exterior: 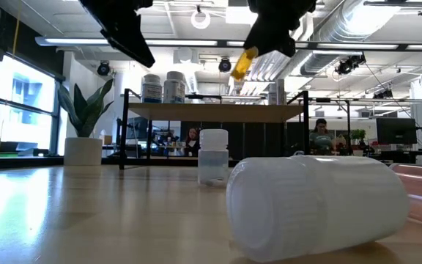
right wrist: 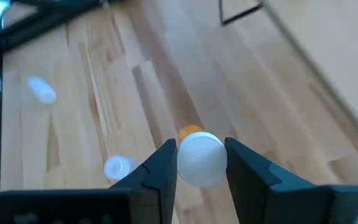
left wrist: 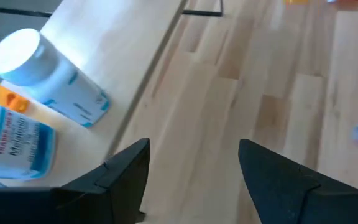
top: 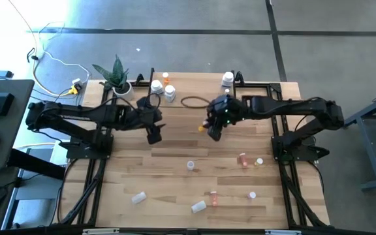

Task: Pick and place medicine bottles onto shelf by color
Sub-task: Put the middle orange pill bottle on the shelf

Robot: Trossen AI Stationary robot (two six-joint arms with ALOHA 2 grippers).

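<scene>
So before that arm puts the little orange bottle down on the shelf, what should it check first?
1. Grip: right gripper is shut on the orange bottle, white cap between the fingers: ok.
2. Bottle lifted off the table: ok.
3. Free room on the shelf: ok, its middle looks bare.
4. Matching colour spot: an orange bottle already stands at the shelf's left end: ok.
5. Left gripper open and holding nothing, near that end: might be in the way, cannot tell.
</scene>
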